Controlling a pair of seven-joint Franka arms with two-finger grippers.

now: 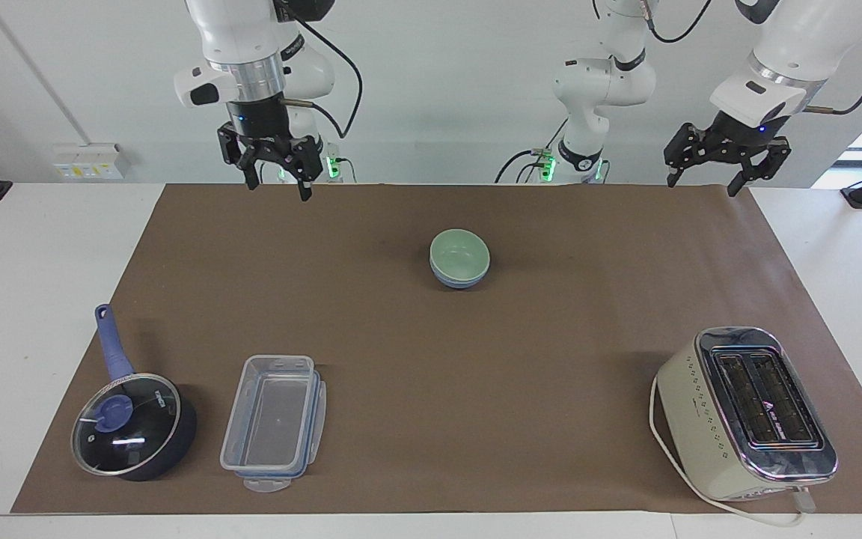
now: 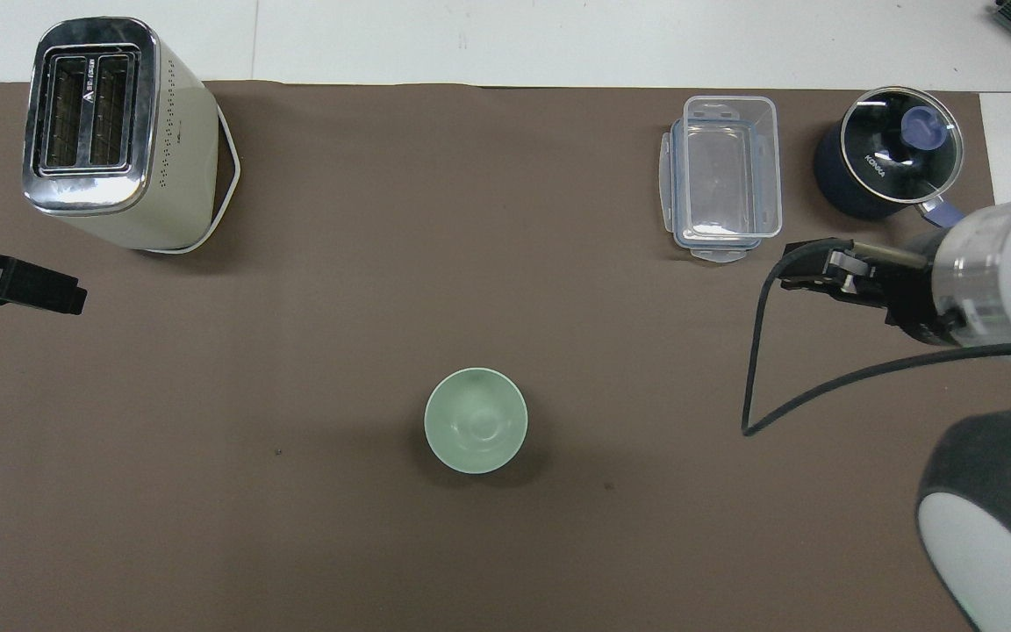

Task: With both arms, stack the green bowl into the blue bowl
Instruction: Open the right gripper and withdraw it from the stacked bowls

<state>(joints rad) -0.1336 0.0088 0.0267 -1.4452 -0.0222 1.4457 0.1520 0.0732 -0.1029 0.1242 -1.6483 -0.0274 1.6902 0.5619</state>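
Note:
The pale green bowl (image 1: 459,251) sits nested inside the blue bowl (image 1: 459,282) on the brown mat, midway between the arms' ends and toward the robots. In the overhead view only the green bowl (image 2: 476,420) shows; the blue bowl is hidden under it. My right gripper (image 1: 276,189) is open and empty, raised over the mat, well away from the bowls toward the right arm's end. My left gripper (image 1: 701,187) is open and empty, raised over the mat's side at the left arm's end, where the left arm waits.
A cream toaster (image 1: 745,412) stands farthest from the robots at the left arm's end. A clear plastic container (image 1: 274,421) and a dark blue lidded saucepan (image 1: 132,423) sit farthest from the robots at the right arm's end.

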